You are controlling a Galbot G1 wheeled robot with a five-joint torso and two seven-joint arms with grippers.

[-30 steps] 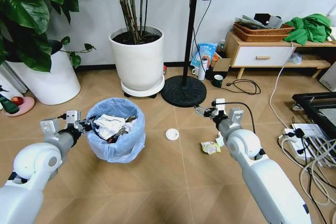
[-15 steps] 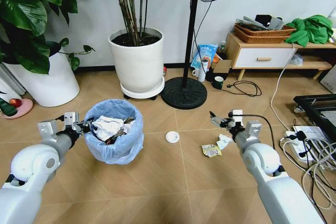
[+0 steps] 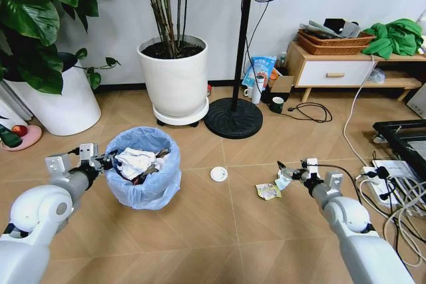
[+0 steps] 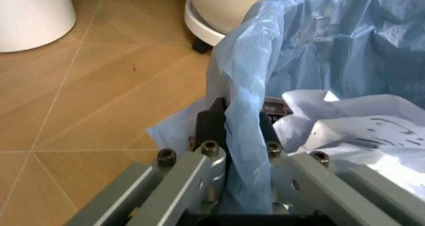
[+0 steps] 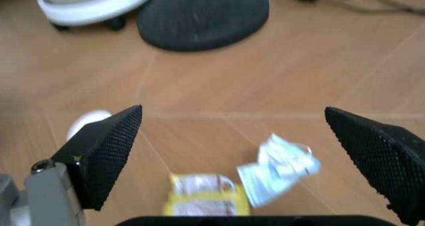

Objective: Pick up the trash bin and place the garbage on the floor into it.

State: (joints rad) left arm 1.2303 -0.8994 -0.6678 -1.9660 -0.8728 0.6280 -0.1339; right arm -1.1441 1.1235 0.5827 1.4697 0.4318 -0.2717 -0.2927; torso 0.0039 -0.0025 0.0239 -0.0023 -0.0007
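The trash bin (image 3: 143, 171), lined with a light-blue bag and holding crumpled paper, stands on the floor (image 3: 219, 231) at the left. My left gripper (image 3: 102, 162) is shut on its near rim; in the left wrist view the fingers (image 4: 211, 131) pinch the blue bag and rim of the bin (image 4: 332, 47). My right gripper (image 3: 287, 169) hangs open just above two pieces of garbage: a yellow-and-white wrapper (image 3: 267, 191) (image 5: 206, 193) and a crumpled white-blue packet (image 3: 283, 180) (image 5: 279, 166). A white disc (image 3: 218, 173) (image 5: 86, 121) lies between bin and wrappers.
A black fan base (image 3: 233, 116) and a large white plant pot (image 3: 174, 78) stand behind the litter. Cables and a power strip (image 3: 389, 177) crowd the floor at the right, near a black frame (image 3: 403, 131). A low cabinet (image 3: 333, 68) stands at the back right.
My right gripper has moved right and lower, ending over the two wrappers. The left gripper has kept its hold on the bin rim.
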